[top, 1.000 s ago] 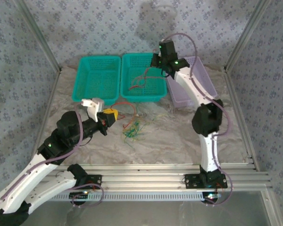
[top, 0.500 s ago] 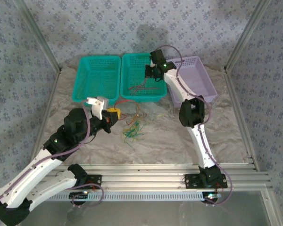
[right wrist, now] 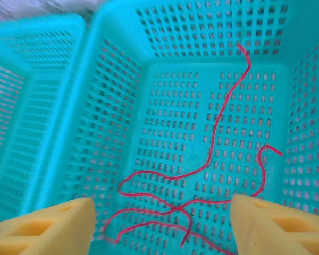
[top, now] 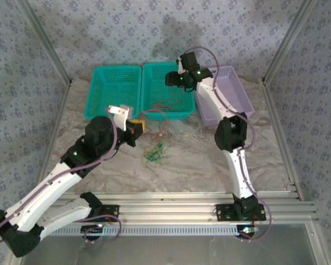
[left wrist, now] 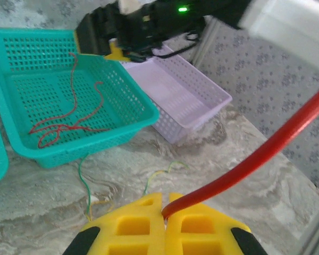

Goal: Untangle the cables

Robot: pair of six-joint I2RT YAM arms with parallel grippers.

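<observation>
My right fingers (right wrist: 266, 223) stand released over the middle teal mesh basket (right wrist: 111, 106), with thin red wires (right wrist: 217, 122) lying inside. My left fingers (left wrist: 143, 226) are clenched on another red wire (left wrist: 255, 158). Green and yellow curly wires (top: 154, 154) sit tangled mid-frame on the worktop (top: 209, 165). I'd say the reds are being sorted; next, draw left's strand clear, basketward.

Three baskets sat in a row at the far side ahead of me: a left teal basket (top: 114, 91), a middle teal basket (top: 171, 114) right beside it, and a lilac basket (top: 237, 96) just beside that on the right. All stood on a crumpled grey marbled sheet (top: 198, 165). Aluminium rails (top: 171, 200) ran along the near edge, and blue patterned walls (top: 127, 27) stood behind and on both sides.
</observation>
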